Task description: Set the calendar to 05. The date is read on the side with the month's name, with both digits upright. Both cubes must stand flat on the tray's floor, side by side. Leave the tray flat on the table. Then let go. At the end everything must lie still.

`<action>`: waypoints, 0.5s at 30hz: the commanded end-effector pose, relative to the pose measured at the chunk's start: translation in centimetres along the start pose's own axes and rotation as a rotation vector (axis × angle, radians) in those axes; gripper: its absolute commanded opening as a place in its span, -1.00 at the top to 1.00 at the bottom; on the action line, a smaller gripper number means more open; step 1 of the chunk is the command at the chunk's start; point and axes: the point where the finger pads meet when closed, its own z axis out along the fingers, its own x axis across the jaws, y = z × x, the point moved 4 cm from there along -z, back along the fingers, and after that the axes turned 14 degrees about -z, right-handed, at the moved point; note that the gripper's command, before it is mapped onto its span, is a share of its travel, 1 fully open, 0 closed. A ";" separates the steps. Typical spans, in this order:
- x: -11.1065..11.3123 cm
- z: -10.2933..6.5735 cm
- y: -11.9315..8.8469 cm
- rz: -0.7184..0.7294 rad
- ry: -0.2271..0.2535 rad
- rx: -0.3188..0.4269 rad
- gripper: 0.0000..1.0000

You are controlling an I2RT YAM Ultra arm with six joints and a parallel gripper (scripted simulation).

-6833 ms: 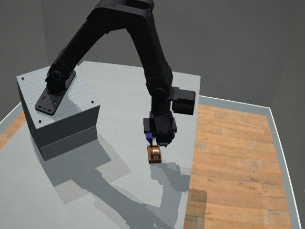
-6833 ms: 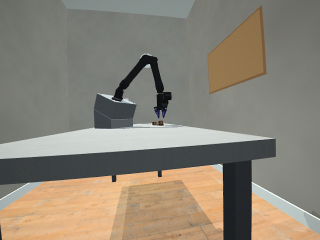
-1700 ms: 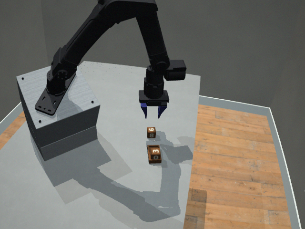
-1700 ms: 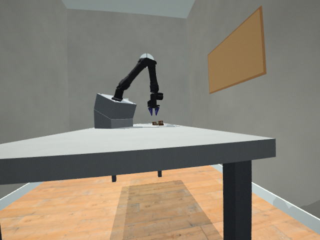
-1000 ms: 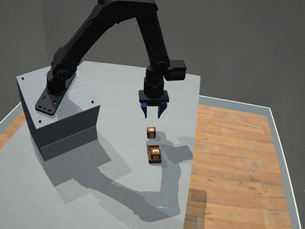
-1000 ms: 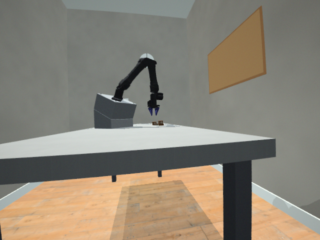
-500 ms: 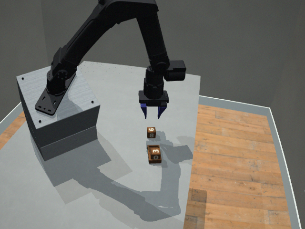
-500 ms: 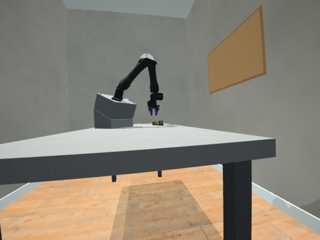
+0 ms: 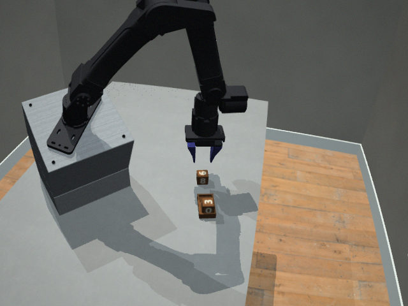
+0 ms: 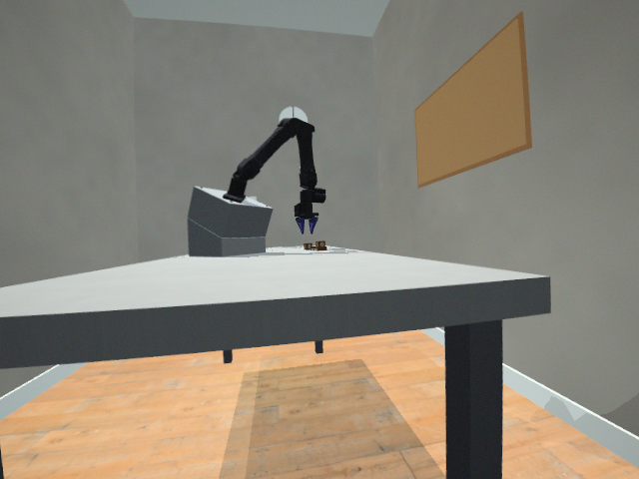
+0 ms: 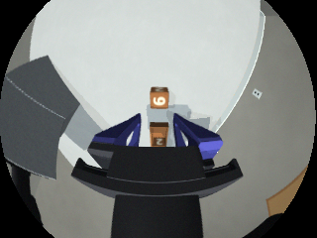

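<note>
The gripper (image 9: 202, 162) (image 10: 307, 234) (image 11: 157, 117) hangs above the bench (image 9: 158, 148) (image 10: 258, 278) (image 11: 149, 45), pointing down, its blue fingers (image 9: 191, 150) (image 10: 300, 224) standing partway open with nothing between them. Below the fingertips and apart from them, the loose cube (image 9: 202, 178) (image 10: 308, 245) (image 11: 158, 99) sits flat on the bench, outside the tray (image 9: 207, 216) (image 10: 321, 248) (image 11: 158, 124). In the top view it carries a 6 turned sideways on its upper face and an 8 on the side toward the camera. The small brown tray lies flat on the bench, with a gap between it and the loose cube. Inside stands the other cube (image 9: 208, 205) (image 10: 320, 242) (image 11: 158, 142), a sideways 3 on top and a 0 on the side facing the top camera; a 2 shows on its opposite side in the wrist view, partly cut off by the gripper body. The rest of the tray's floor is open beside that cube. The month's name cannot be made out, so which side is the reading side cannot be told. With only one cube in the tray, 05 is not set. The black arm (image 9: 131, 49) (image 10: 263, 155) rises from a grey pedestal (image 9: 92, 171) (image 10: 242, 222) (image 11: 30, 109) on the bench and bends down to the gripper.

Jaws higher and farther back from the tray (image 9: 206, 215) (image 10: 321, 248) (image 11: 158, 124), the loose cube (image 9: 202, 176) (image 10: 308, 245) (image 11: 158, 99) now visible from above.
</note>
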 end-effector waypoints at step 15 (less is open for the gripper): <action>-0.5 1.9 0.1 -0.003 -0.020 -0.002 0.07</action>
